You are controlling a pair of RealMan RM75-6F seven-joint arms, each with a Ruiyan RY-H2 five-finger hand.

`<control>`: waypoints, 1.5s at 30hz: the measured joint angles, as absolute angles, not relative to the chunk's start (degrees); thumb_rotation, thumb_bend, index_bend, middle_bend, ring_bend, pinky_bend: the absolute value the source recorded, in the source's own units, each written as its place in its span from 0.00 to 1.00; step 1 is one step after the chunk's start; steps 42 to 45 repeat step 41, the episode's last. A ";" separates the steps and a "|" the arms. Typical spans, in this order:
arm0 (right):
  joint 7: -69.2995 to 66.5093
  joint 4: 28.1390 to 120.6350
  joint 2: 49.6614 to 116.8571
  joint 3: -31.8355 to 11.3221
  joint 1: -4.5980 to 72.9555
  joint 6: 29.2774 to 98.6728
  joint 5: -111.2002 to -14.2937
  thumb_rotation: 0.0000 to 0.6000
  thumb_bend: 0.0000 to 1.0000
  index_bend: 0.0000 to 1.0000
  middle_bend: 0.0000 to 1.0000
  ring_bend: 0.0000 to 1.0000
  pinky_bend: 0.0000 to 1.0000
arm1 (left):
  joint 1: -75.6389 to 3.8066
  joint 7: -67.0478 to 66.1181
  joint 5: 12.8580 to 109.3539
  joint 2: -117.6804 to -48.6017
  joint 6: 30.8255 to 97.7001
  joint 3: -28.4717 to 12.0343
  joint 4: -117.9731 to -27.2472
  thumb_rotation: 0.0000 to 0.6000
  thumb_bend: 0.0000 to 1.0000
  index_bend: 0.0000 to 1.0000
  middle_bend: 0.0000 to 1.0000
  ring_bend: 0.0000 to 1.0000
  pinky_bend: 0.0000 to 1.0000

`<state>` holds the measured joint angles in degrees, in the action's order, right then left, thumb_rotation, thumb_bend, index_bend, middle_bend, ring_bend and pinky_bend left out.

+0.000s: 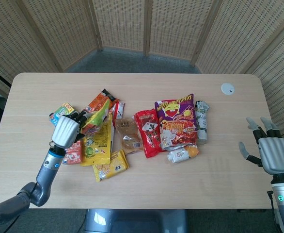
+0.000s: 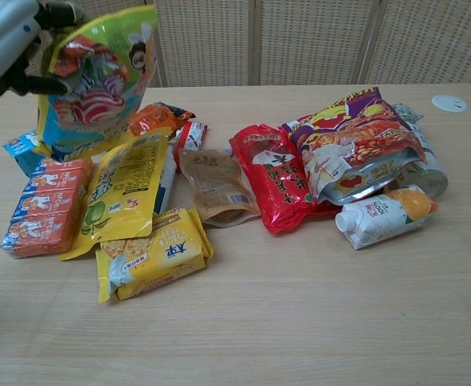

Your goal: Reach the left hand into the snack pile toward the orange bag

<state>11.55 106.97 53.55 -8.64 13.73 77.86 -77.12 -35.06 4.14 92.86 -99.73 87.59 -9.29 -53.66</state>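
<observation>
Got my left hand [image 2: 6, 40] clamped on a green-yellow snack bag [image 2: 95, 76], lifted clear above the pile; orange bag [image 2: 157, 117] sits untouched. Right hand [image 1: 270, 153] idle, fingers spread.

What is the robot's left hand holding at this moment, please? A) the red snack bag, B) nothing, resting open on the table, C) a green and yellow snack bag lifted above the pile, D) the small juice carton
C: in the chest view the left hand grips the green and yellow snack bag by its top edge, and the bag hangs above the pile.
</observation>
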 measured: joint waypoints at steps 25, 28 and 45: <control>8.18 104.16 55.65 -6.77 12.22 78.72 -79.79 0.07 0.45 0.00 0.28 0.00 0.13 | -42.90 -10.37 85.37 -81.19 83.18 -25.25 -90.89 1.00 0.79 0.86 0.89 1.00 0.95; 8.30 104.11 55.81 -6.80 12.36 78.58 -80.00 0.07 0.44 0.00 0.28 0.00 0.13 | -43.23 -11.29 84.87 -80.19 83.00 -25.79 -92.26 1.00 0.79 0.86 0.89 1.00 0.95; 9.52 104.83 55.61 -7.10 12.67 78.12 -79.56 0.06 0.45 0.00 0.28 0.00 0.13 | -44.65 -11.64 83.78 -79.31 82.65 -26.49 -93.09 1.00 0.79 0.86 0.89 1.00 0.95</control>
